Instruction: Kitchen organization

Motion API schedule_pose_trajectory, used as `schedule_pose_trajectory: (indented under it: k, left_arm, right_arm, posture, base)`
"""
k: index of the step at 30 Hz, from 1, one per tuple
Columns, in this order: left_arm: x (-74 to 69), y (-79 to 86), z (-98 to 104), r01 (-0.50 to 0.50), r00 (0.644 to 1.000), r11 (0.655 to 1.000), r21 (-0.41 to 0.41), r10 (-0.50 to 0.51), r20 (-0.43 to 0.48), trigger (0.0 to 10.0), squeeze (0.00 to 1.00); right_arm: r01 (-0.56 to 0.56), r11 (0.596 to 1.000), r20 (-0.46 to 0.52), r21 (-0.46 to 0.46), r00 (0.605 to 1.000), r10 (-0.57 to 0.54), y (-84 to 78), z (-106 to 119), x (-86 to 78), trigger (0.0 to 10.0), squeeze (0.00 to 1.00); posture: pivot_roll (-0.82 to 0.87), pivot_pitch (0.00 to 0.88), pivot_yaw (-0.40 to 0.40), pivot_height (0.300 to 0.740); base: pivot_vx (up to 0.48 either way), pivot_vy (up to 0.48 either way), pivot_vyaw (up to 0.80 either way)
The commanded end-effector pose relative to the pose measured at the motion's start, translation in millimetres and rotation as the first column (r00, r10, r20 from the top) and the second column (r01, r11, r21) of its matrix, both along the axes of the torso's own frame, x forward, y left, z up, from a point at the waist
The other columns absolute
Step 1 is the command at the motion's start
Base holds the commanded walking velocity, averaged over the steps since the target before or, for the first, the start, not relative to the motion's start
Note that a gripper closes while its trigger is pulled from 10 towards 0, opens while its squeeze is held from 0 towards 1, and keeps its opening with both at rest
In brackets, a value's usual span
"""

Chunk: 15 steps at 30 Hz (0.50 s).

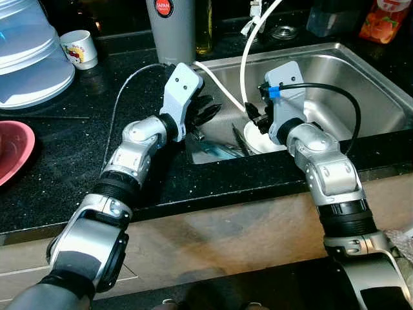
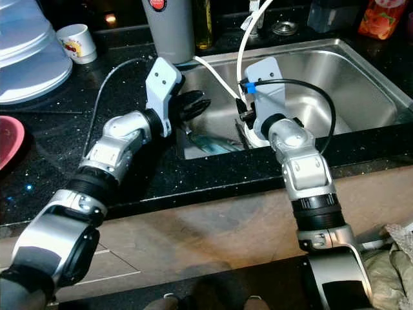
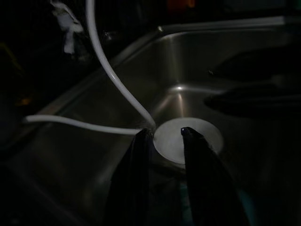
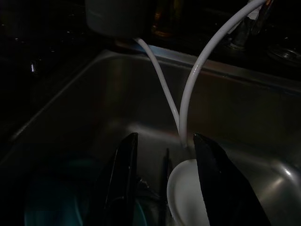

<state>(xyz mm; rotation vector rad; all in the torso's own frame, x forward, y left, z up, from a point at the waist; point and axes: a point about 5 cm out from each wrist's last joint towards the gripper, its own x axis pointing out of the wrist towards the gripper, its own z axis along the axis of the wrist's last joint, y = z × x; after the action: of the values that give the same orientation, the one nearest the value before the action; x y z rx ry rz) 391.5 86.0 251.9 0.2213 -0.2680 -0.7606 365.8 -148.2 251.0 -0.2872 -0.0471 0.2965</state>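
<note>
A steel sink (image 1: 361, 71) is set into the black counter. On its floor lies a round white dish (image 3: 207, 134), with a teal item (image 2: 210, 143) and dark utensils (image 1: 240, 139) to its left. A white hose (image 1: 248, 51) loops down into the basin and ends beside the dish. My left gripper (image 3: 164, 135) hangs open over the sink's left edge, its fingers empty and pointing towards the dish. My right gripper (image 4: 164, 137) is held above the basin, open, its fingers in the air above the dish without closing on it.
On the counter to the left are a red plate (image 1: 10, 152), a clear plastic cover (image 1: 29, 58) and a small white cup (image 1: 79, 48). A tall grey canister (image 1: 171, 29) and an oil bottle (image 1: 204, 26) stand behind the sink. An orange carton (image 1: 384, 19) is at the back right.
</note>
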Motion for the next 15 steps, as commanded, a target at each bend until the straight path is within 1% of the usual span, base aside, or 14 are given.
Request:
schedule_pose_trajectory:
  k: [1,2,3,4,5,6,7,8,10,11,12,13,14,15]
  left_arm:
    - [4.5,13.0,17,-0.069,0.997,0.997,-0.04,0.07,0.039,10.0,0.0]
    - [4.5,13.0,17,-0.069,0.997,0.997,-0.04,0.07,0.039,10.0,0.0]
    - [7.8,24.2,30,-0.157,0.985,0.986,-0.049,0.16,0.066,10.0,0.0]
    - [9.1,29.9,35,-0.201,0.976,0.979,-0.044,0.204,0.081,10.0,0.0]
    - [11.0,39.6,40,-0.273,0.957,0.962,-0.011,0.273,0.103,10.0,0.0]
    - [11.0,39.6,40,-0.273,0.957,0.962,-0.011,0.273,0.103,10.0,0.0]
    - [12.1,46.1,43,-0.321,0.941,0.947,0.012,0.318,0.12,10.0,0.0]
    - [12.5,57.3,45,-0.38,0.918,0.922,0.072,0.367,0.151,10.0,0.0]
    - [11.1,82.7,43,-0.477,0.876,0.852,0.215,0.441,0.197,10.0,0.0]
    - [11.1,82.7,43,-0.477,0.876,0.852,0.215,0.441,0.197,10.0,0.0]
    - [9.4,95.3,40,-0.512,0.858,0.811,0.283,0.467,0.212,10.0,0.0]
    - [7.3,106.5,37,-0.534,0.845,0.777,0.332,0.488,0.217,10.0,0.0]
    - [5.7,114.5,34,-0.548,0.836,0.755,0.361,0.504,0.217,10.0,0.0]
    - [5.7,114.5,34,-0.548,0.836,0.755,0.361,0.504,0.217,10.0,0.0]
  right_arm:
    - [-0.009,1.0,-0.002,-0.011,1.0,0.009,2.4,1,1.0,10.0,0.0]
    - [-0.009,1.0,-0.002,-0.011,1.0,0.009,2.4,1,1.0,10.0,0.0]
    - [-0.007,1.0,0.005,-0.01,1.0,0.007,2.0,3,1.5,10.0,0.0]
    - [-0.006,1.0,0.008,-0.009,1.0,0.006,1.8,4,1.7,10.0,0.0]
    - [-0.007,1.0,0.015,-0.005,1.0,0.007,1.8,5,1.8,10.0,0.0]
    - [-0.007,1.0,0.015,-0.005,1.0,0.007,1.8,5,1.8,10.0,0.0]
    - [-0.007,1.0,0.019,-0.002,1.0,0.007,1.8,5,1.9,10.0,0.0]
    - [-0.013,1.0,0.027,0.007,1.0,0.012,2.8,7,2.0,10.0,0.0]
    - [-0.036,0.999,0.036,0.027,0.999,0.035,7.4,9,1.9,10.0,0.0]
    - [-0.036,0.999,0.036,0.027,0.999,0.035,7.4,9,1.9,10.0,0.0]
    - [-0.051,0.998,0.038,0.034,0.998,0.049,10.5,9,1.8,10.0,0.0]
    - [-0.067,0.997,0.037,0.038,0.997,0.065,13.8,10,1.6,10.0,0.0]
    - [-0.078,0.996,0.037,0.04,0.996,0.076,16.2,10,1.6,10.0,0.0]
    - [-0.078,0.996,0.037,0.04,0.996,0.076,16.2,10,1.6,10.0,0.0]
  posture:
    - [0.01,0.141,0.066,0.74]
    - [0.01,0.141,0.066,0.74]
    - [0.01,0.139,0.063,0.74]
    - [0.01,0.139,0.063,0.74]
    - [0.01,0.136,0.059,0.74]
    - [0.01,0.136,0.059,0.74]
    - [0.01,0.136,0.059,0.74]
    - [0.01,0.133,0.055,0.74]
    - [0.01,0.129,0.047,0.74]
    - [0.01,0.129,0.047,0.74]
    - [0.01,0.129,0.047,0.74]
    - [0.01,0.129,0.047,0.74]
    - [0.02,0.124,0.03,0.74]
    - [0.02,0.124,0.03,0.74]
  base:
    - [0.0,0.0,0.0]
    - [0.0,0.0,0.0]
    - [0.0,0.0,0.0]
    - [0.0,0.0,0.0]
    - [0.0,0.0,0.0]
    - [0.0,0.0,0.0]
    - [0.0,0.0,0.0]
    - [0.0,0.0,0.0]
    - [0.0,0.0,0.0]
    - [0.0,0.0,0.0]
    - [0.0,0.0,0.0]
    - [0.0,0.0,0.0]
    - [0.0,0.0,0.0]
    - [0.0,0.0,0.0]
